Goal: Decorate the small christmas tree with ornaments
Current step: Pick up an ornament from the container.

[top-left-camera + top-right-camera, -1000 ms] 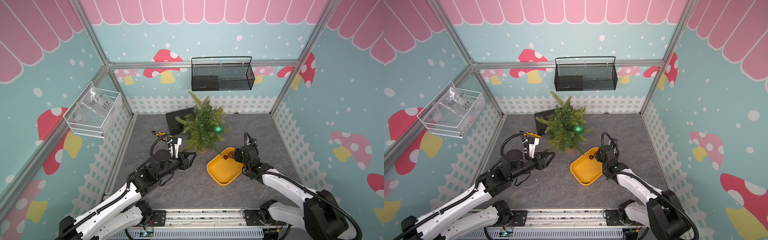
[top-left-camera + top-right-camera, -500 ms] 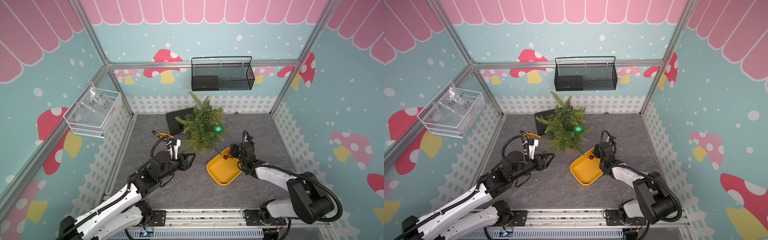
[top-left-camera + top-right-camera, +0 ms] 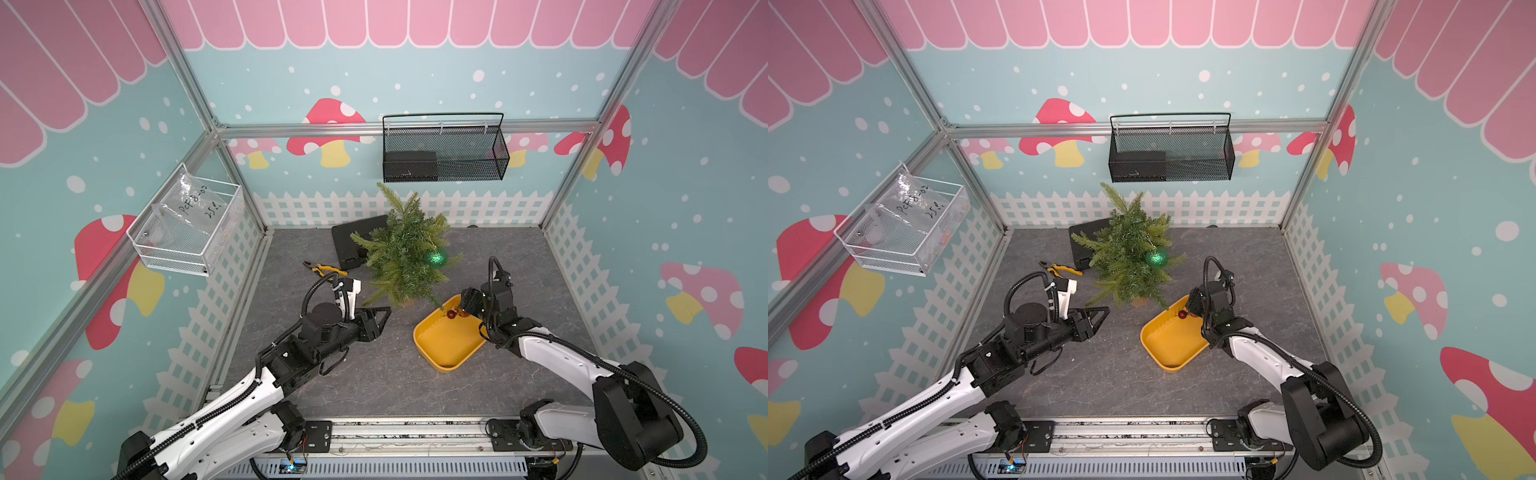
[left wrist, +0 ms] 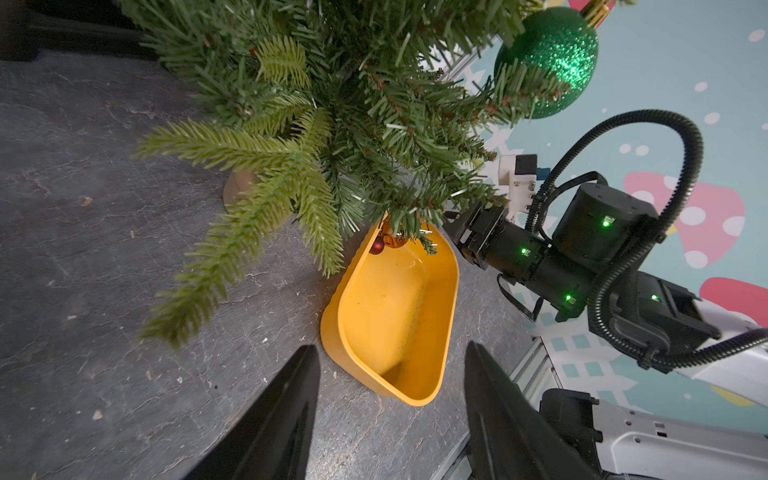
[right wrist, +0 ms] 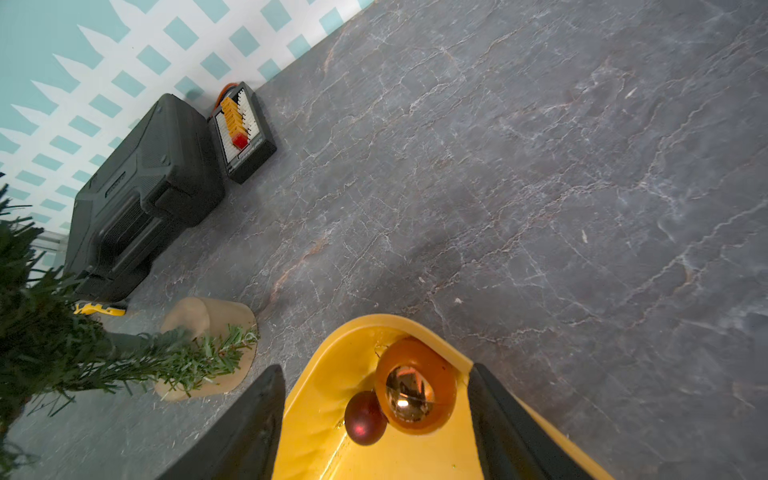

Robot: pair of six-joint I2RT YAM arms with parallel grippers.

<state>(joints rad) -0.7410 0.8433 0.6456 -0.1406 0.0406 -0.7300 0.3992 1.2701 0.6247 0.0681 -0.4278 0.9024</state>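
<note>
Right arm's elbow has swung in a little since 1 second ago, but its claw (image 3: pixel 460 309) stays low over the tray (image 3: pixel 440 349) corner nearest the tree (image 3: pixel 401 257). The left arm has barely moved. The right claw is open and holds nothing. The copper ball (image 5: pixel 415 386) and the small red ball (image 5: pixel 365 417) lie in that corner, touching each other, between its 2 spread fingers. The left claw (image 3: pixel 381 321) is open and empty too, and points toward the tray from well apart. The green ball (image 3: pixel 435 257) hangs on the tree's right side. The tree stands upright, tip up. The tray's long side runs from the tree toward the front rail (image 3: pixel 395 432). Only the right wrist view shows a plug board (image 5: pixel 243 131) beside the black box (image 5: pixel 141 195). The left wrist view shows the green ball's glitter up close.
</note>
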